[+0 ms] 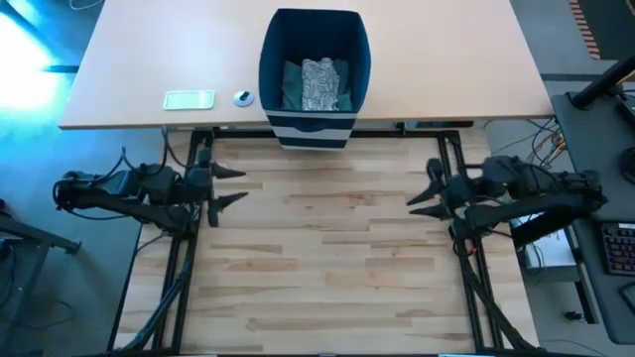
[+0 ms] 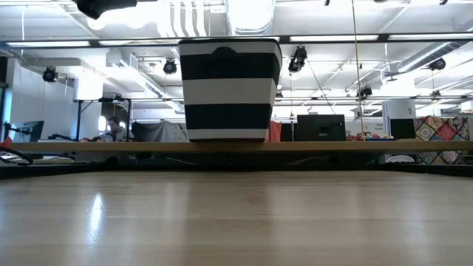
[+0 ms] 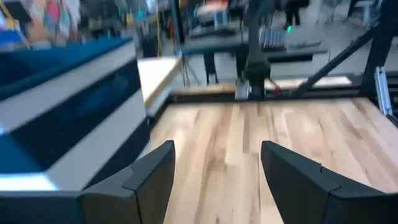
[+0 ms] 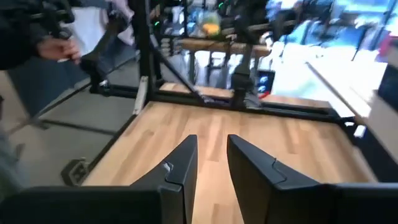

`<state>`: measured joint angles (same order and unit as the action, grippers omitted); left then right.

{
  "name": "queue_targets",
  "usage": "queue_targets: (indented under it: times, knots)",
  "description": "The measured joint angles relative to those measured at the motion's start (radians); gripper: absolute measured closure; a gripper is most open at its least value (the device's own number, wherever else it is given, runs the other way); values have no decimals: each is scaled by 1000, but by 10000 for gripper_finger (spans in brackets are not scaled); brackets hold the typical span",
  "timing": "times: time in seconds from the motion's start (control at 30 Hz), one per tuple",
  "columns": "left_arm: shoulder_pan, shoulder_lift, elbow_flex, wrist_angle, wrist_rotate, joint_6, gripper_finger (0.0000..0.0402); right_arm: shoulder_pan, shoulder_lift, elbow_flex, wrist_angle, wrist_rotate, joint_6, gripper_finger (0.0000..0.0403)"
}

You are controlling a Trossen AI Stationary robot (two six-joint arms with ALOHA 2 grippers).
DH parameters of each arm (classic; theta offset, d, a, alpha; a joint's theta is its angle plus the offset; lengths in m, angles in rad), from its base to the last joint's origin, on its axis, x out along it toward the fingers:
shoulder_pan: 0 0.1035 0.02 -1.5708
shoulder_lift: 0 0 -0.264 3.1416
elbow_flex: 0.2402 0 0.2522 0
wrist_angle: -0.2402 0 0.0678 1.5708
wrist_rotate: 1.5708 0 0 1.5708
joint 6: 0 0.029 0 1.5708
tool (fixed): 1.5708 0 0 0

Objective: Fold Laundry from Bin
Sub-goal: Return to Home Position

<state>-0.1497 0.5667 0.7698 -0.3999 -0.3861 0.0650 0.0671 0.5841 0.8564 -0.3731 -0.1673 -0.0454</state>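
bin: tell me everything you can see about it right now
The bin is a soft-sided navy fabric basket, rectangular, with broad white horizontal stripes on its outside. It stands upright on the paler far table, at its near edge, beyond the plank worktop. Inside lies a folded grey-white patterned garment over a teal-green garment. The left gripper and right gripper are both clear of it.

The table (image 1: 327,258) is pale planked wood with a slight sheen; the bin (image 1: 314,131) is soft cloth.
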Motion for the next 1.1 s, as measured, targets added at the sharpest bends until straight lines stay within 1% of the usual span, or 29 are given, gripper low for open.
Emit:
queue_targets:
  times: [0.1,0.17,0.3,0.4,0.47,0.5,0.57,0.6,0.63,0.67,0.77,0.8,0.87,0.9,1.03,1.1]
  knots:
    - [0,-68,-114,170,25,47,180,-2,-135,-125,56,14,-31,324]
    - [0,-117,-188,229,38,39,180,-1,-222,-197,103,12,-34,326]
    - [1,-228,-313,245,44,21,180,0,-391,-309,133,10,-33,327]
    - [1,-322,-382,247,74,36,180,0,-510,-387,121,10,-25,325]
    - [0,-392,-420,253,75,41,180,0,-581,-432,127,11,-7,323]
    - [0,-427,-443,257,76,46,180,0,-582,-447,156,9,7,321]
    - [2,-499,-496,263,104,57,180,0,-578,-473,132,5,23,319]
    - [2,-529,-528,282,119,57,180,-1,-560,-485,160,5,24,318]
    - [3,-565,-555,291,125,53,180,0,-539,-502,233,4,27,317]
    - [6,-569,-583,299,124,40,180,0,-531,-523,290,2,30,316]
    - [16,-557,-645,321,116,9,180,-1,-520,-602,381,2,55,318]
    - [20,-553,-671,372,122,7,180,-1,-520,-629,420,3,72,320]
    - [31,-564,-741,526,143,5,180,-2,-541,-691,478,2,111,324]
    - [34,-567,-759,572,149,11,180,-2,-544,-722,518,2,138,326]
    - [53,-562,-755,508,167,0,180,-2,-571,-838,586,3,212,328]
    - [54,-564,-759,465,168,-24,180,-2,-575,-841,492,10,235,325]
